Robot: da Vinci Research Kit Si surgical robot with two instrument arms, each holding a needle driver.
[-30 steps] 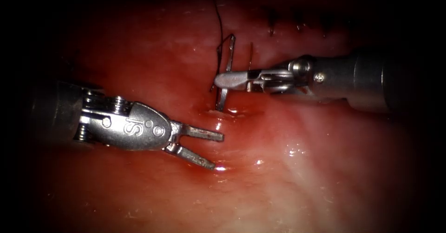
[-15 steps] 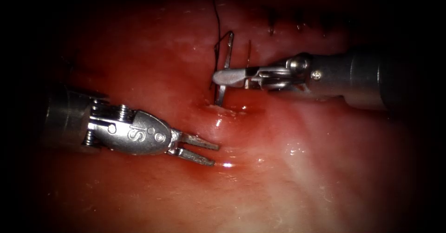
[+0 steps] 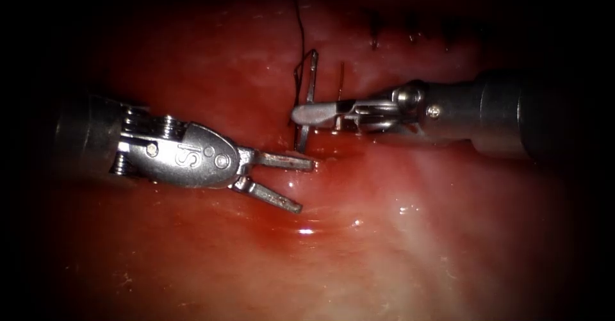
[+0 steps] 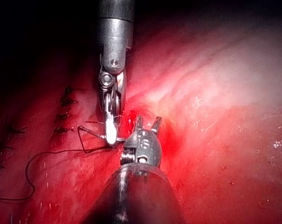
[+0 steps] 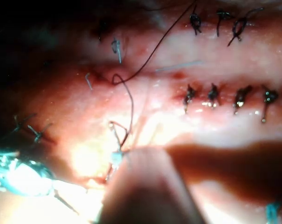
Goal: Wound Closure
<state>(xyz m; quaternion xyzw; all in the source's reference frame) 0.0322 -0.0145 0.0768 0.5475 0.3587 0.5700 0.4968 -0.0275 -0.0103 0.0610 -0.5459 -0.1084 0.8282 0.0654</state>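
Reaching in from nine o'clock, the left pincer (image 3: 301,185) gapes empty, its upper jaw just beside the needle (image 3: 308,100), which stands twelve-to-six, lower end at the tissue (image 3: 410,231); beyond, the right pincer (image 3: 307,112) clamps it mid-curve.

Open tissue (image 3: 416,231) below and right of the cut, wet with red fluid (image 3: 333,173). Blocked at the cut: needle (image 3: 310,97) upright, clamped mid-curve by right end effector (image 3: 307,112). Left end effector (image 3: 291,183) just beside, jaws spread, holding nothing. Thread (image 3: 301,32) trailing upward; finished stitches (image 3: 410,36) beyond.
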